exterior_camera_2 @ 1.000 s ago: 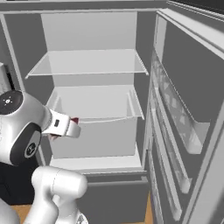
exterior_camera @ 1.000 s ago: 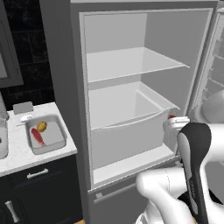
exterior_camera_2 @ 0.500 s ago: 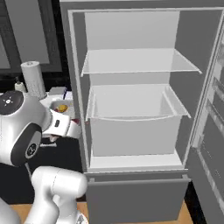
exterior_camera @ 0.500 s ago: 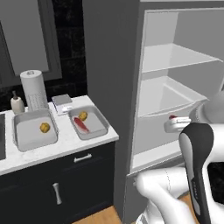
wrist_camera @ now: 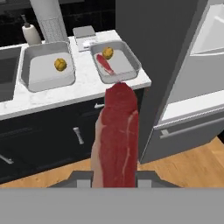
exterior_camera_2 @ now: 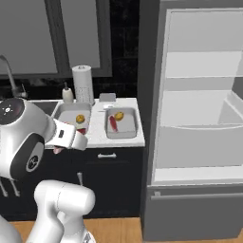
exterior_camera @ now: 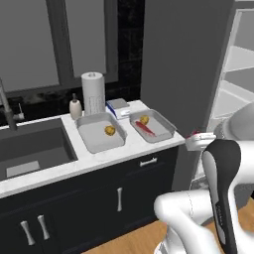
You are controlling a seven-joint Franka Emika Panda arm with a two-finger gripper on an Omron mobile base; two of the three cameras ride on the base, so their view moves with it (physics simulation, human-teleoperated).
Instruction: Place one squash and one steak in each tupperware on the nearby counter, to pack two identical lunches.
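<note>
My gripper (wrist_camera: pixel 114 181) is shut on a long red steak (wrist_camera: pixel 118 135) with pale streaks, hanging in front of the dark cabinets, short of the counter (wrist_camera: pixel 74 94). From the left base camera, the gripper (exterior_camera: pixel 198 140) sits right of the counter's end, with a red tip of steak (exterior_camera: pixel 195 134) showing. The left tupperware (exterior_camera: pixel 94 138) holds one squash (exterior_camera: pixel 109 130). The right tupperware (exterior_camera: pixel 166 124) holds a squash (exterior_camera: pixel 144 119) and a second steak (exterior_camera: pixel 145 128). The hand camera shows both trays (wrist_camera: pixel 39 72) (wrist_camera: pixel 124 65) ahead of the gripper.
A paper towel roll (exterior_camera: pixel 93 93), a soap bottle (exterior_camera: pixel 75 106) and a small box (exterior_camera: pixel 118 107) stand behind the trays. The dark sink (exterior_camera: pixel 30 149) lies to the left. The open fridge (exterior_camera_2: pixel 204 118) stands right of the counter's end.
The base has swung left, so the views went from the open fridge to the counter and trays. The steak has stayed in the shut gripper throughout.
</note>
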